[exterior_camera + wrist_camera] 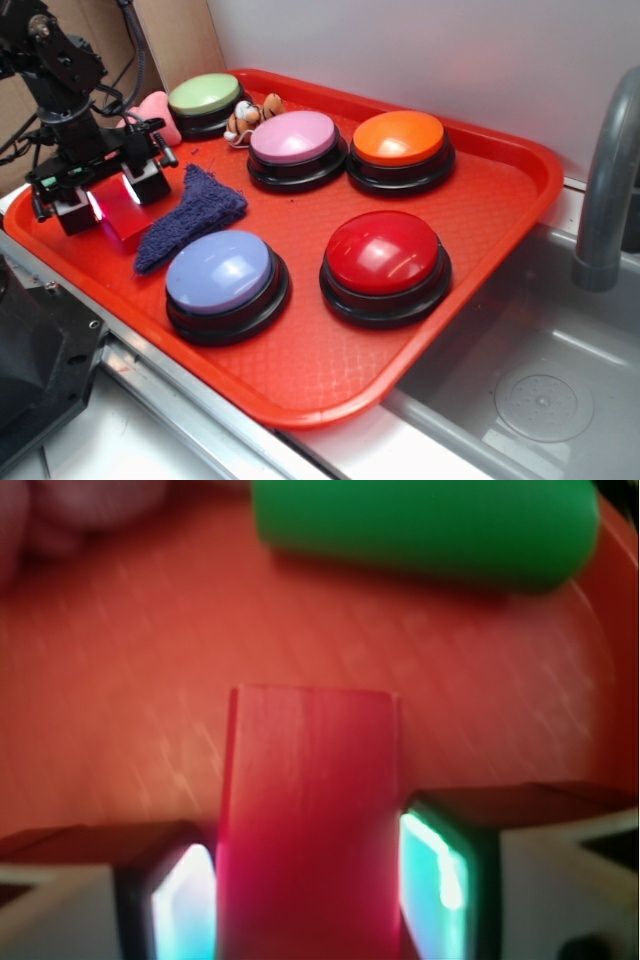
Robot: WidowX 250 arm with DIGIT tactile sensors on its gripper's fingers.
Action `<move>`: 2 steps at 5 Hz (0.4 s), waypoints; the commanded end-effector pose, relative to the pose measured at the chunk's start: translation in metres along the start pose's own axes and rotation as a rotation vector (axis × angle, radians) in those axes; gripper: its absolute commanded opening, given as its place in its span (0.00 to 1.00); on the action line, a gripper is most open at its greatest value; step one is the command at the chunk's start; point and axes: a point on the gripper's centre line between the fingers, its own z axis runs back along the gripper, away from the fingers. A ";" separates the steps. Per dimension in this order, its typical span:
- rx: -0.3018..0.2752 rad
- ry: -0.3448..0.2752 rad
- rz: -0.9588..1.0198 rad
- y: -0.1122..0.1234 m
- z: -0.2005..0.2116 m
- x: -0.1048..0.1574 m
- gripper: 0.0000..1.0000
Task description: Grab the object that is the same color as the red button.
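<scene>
At far left of the exterior frame, the gripper sits low over the red tray, its two fingers straddling the red block. Block lies on the tray floor, just beside the blue cloth, well apart from the red button at centre right.

Wrist view: block fills the lower centre, running between the two pads. Right pad looks to be touching the block's side; left pad at least very near. Cannot tell for sure whether the clamp is complete, as the view is blurred at the contact lines.

Step in hand, by my reading: the grasp itself, fingers placed and closing or just closed. Next move calls for a firm squeeze if not yet made, then a straight lift clear of the cloth.

Block: plain matte red, flat-sided, rectangular, close in hue to the button's dome, much smaller. Green cylinder lies across the upper frame of the wrist view, apart from the block.
</scene>
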 end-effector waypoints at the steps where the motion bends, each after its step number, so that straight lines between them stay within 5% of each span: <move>1: -0.084 0.022 -0.416 -0.021 0.070 0.013 0.00; 2: -0.118 0.017 -0.656 -0.033 0.109 -0.002 0.00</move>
